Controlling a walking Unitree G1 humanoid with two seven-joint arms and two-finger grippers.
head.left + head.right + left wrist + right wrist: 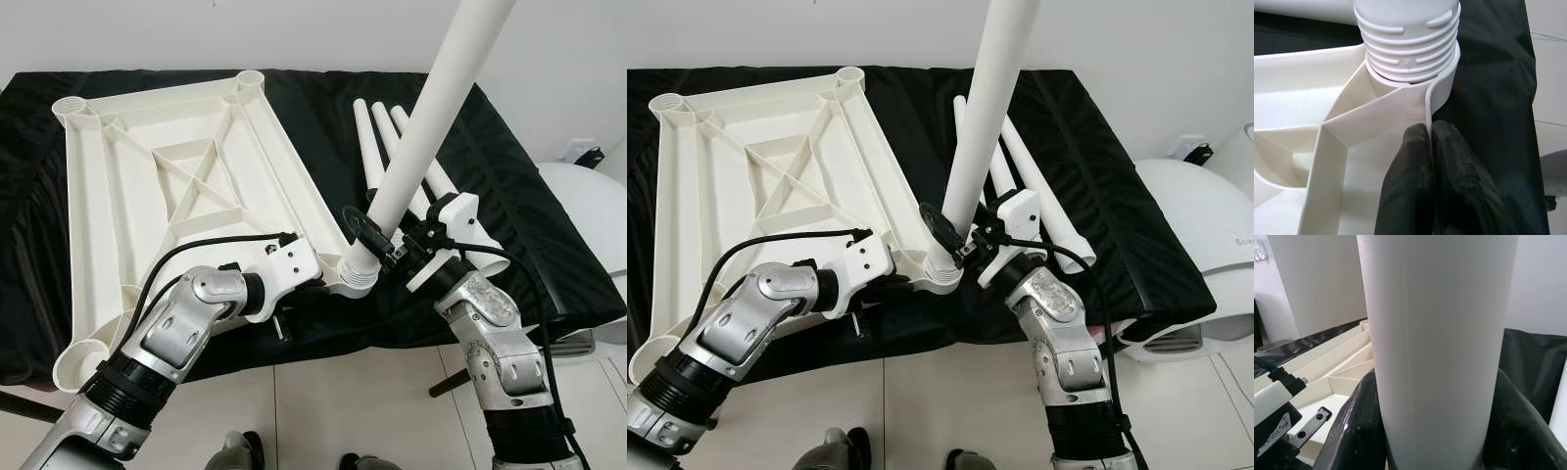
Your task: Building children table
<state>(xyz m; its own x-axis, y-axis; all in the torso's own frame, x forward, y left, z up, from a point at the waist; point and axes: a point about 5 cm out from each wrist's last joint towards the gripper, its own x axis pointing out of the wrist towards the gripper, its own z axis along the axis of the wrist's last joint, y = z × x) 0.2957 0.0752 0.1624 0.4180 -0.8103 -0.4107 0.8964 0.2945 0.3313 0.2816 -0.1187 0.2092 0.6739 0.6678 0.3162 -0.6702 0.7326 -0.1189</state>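
Here the right tool [384, 238] grasps the leg [421, 147]; left tool [1430, 147] pinches the tabletop [167, 186] rim.

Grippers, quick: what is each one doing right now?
Left gripper: shut on the tabletop's rim.
Right gripper: shut on the table leg.

The right pincer [950, 230] grips an upright white leg [988, 117] at the tabletop [754, 166] corner socket.
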